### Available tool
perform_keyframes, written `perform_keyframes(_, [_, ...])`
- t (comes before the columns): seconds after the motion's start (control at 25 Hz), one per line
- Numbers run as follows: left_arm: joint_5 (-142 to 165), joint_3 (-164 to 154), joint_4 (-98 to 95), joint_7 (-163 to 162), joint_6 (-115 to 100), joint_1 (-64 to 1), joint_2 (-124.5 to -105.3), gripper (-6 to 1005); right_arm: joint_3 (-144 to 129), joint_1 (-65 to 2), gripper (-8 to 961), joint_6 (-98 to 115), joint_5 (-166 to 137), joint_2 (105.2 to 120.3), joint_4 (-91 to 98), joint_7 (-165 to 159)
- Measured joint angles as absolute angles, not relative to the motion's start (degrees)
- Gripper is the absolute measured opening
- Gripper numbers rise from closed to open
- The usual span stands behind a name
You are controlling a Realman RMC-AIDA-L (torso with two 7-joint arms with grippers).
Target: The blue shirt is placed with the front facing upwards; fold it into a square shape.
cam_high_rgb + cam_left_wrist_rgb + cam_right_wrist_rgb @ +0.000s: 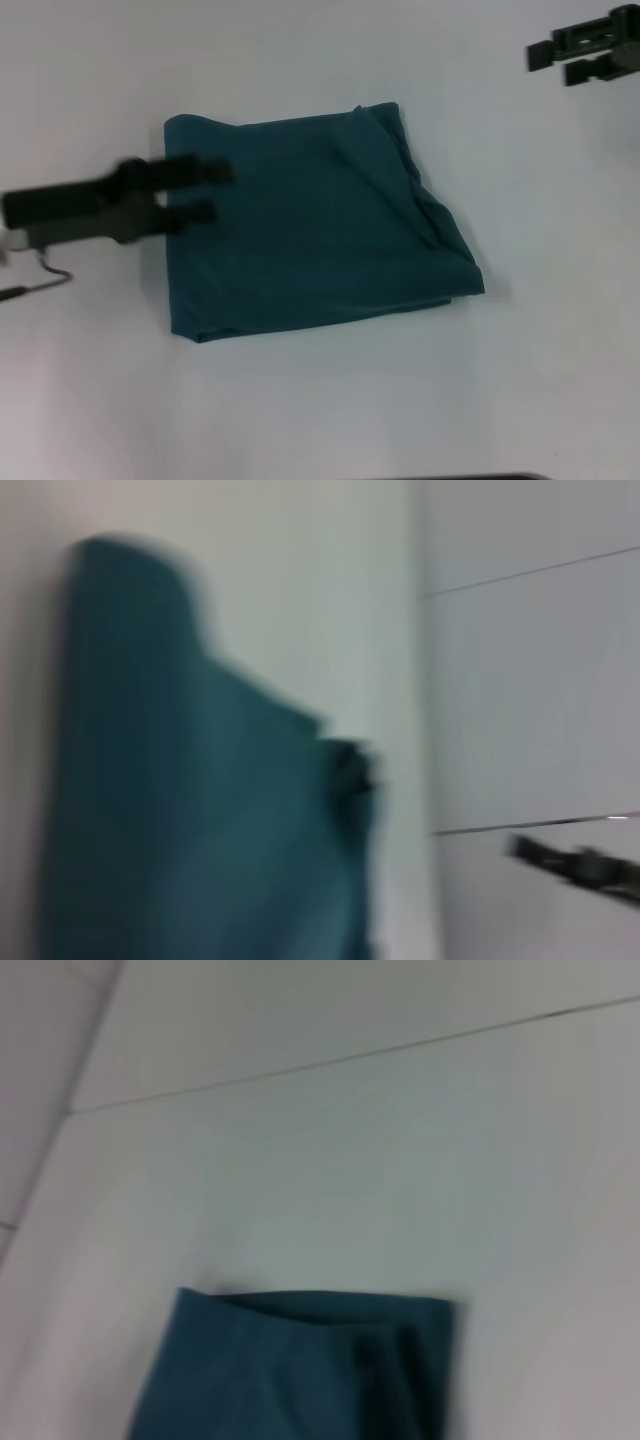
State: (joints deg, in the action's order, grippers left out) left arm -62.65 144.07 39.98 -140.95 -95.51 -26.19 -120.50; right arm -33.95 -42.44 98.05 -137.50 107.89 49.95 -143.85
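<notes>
**Pincers apart from a near-square shirt**

Left pincer (195, 192) hovers over the left edge of the blue shirt (310, 230), its two fingers spread with nothing between them. That shirt lies folded into a rough square near the middle of the white counter (320, 410), with a diagonal ridge and bunched layers along its right side. Right pincer (560, 58) sits well apart at the far right corner, fingers parted and empty.

The fold looks nearly done. A likely risk is the left fingers snagging the top layer when they move, dragging it open; the loose right-hand bunching could also slump and spoil the square outline.
</notes>
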Motion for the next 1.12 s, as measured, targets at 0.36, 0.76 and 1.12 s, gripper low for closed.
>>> perform_keyframes(0.36, [-65.1, 158.1, 45.4, -140.7, -104.5, -22.2, -118.94, 798, -47.8, -48.0, 900, 93.9, -138.3, 113.12, 46.5, -143.8])
perform_keyframes(0.76, [-65.8, 159.9, 44.9, -140.3, -105.4, -21.6, -118.16, 798, -52.9, -54.6, 900, 86.3, -144.7, 116.76, 42.5, -147.5])
perform_keyframes(1.12, [-65.8, 159.9, 44.8, -140.2, -104.7, -22.2, -118.60, 798, -58.1, -54.9, 900, 78.3, -145.0, 118.77, 39.4, -149.9])
